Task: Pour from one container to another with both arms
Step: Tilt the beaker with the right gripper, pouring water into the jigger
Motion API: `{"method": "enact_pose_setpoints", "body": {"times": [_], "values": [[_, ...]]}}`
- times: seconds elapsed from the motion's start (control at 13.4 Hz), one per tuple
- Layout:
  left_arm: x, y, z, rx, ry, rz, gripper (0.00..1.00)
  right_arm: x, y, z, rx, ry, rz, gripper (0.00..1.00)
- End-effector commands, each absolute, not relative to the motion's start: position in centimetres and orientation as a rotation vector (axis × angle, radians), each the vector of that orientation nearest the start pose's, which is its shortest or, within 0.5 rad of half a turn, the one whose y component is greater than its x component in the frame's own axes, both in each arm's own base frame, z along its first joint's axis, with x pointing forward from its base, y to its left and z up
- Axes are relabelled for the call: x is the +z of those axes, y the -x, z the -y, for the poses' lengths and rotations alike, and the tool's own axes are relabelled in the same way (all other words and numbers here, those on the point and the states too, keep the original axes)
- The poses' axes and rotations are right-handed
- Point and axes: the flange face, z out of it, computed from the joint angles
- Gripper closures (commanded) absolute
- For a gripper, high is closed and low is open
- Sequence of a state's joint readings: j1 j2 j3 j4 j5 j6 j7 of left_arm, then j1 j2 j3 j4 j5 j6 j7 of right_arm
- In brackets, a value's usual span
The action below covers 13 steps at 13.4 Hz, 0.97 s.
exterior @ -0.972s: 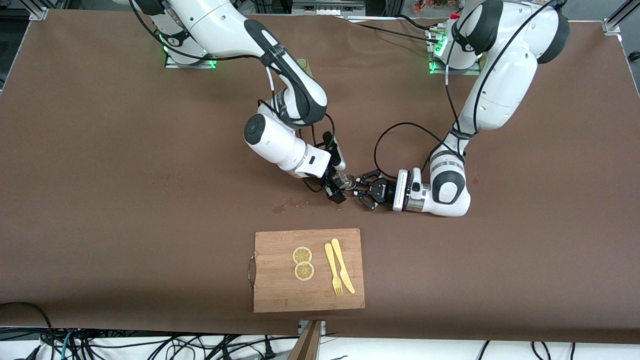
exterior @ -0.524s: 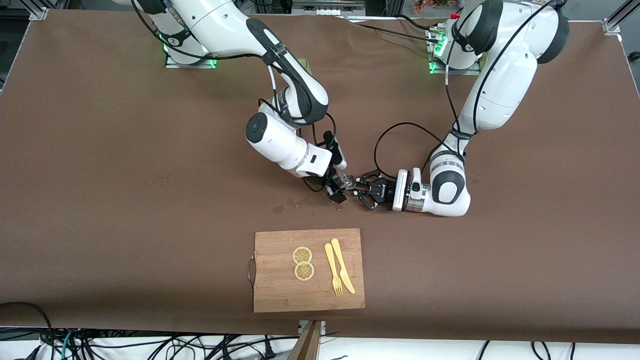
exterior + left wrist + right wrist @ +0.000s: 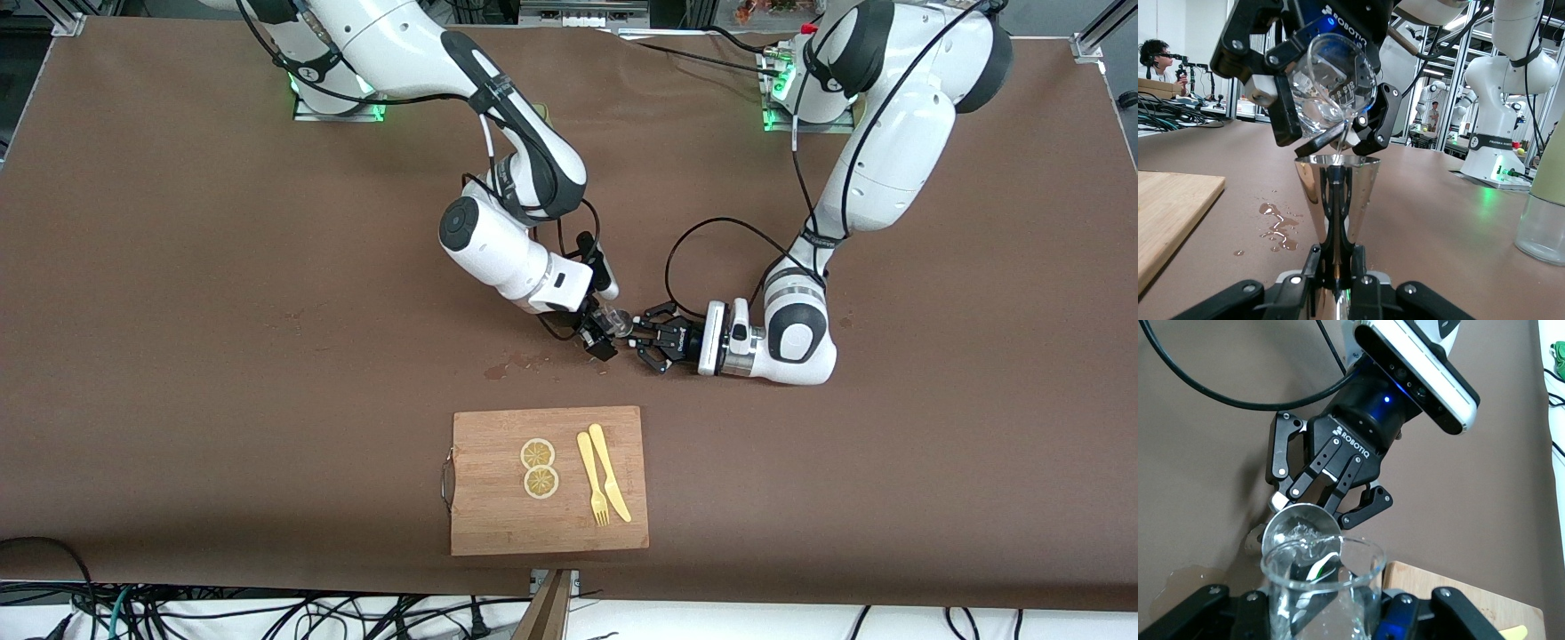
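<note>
A clear glass beaker is clamped in my right gripper, which is shut on it. The beaker is tipped over a metal cone cup, and a thin stream of water runs into the cup. My left gripper is shut on the cup's narrow lower part and holds it upright on or just above the table. The right wrist view shows water in the cup. In the front view the right gripper and the left gripper meet at the table's middle.
A wet spill lies on the brown table cover beside the cup, toward the right arm's end. A wooden cutting board with two lemon slices, a yellow fork and a knife lies nearer the front camera. A bottle stands near the right arm's base.
The right arm's wrist and forearm have shifted slightly, with the beaker kept tipped over the cup. The left arm has not moved.
</note>
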<state>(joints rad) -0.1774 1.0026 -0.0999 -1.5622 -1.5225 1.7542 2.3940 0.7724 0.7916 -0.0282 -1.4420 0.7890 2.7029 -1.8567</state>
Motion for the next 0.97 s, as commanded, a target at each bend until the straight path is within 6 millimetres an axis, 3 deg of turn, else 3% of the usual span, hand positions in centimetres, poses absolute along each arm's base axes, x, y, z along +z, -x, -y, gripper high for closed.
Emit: {"method": "enact_pose_setpoints", "body": {"times": [0.0,0.37,0.6,0.9], "values": [[7.9,-60.6,26.1,0.935,-1.216,1.291,1.00,26.5,-56.3,-50.0,1.005,-1.813,-2.579,1.00],[8.1,-60.9,26.2,0.941,-1.213,1.297,1.00,26.7,-57.4,-48.6,1.019,-1.953,-2.537,1.00],[8.2,-60.9,26.1,0.941,-1.214,1.297,1.00,27.0,-58.1,-47.6,1.090,-2.130,-2.475,1.00],[8.2,-61.1,25.5,0.938,-1.213,1.307,1.00,28.5,-58.7,-46.6,1.172,-2.308,-2.440,1.00]]}}
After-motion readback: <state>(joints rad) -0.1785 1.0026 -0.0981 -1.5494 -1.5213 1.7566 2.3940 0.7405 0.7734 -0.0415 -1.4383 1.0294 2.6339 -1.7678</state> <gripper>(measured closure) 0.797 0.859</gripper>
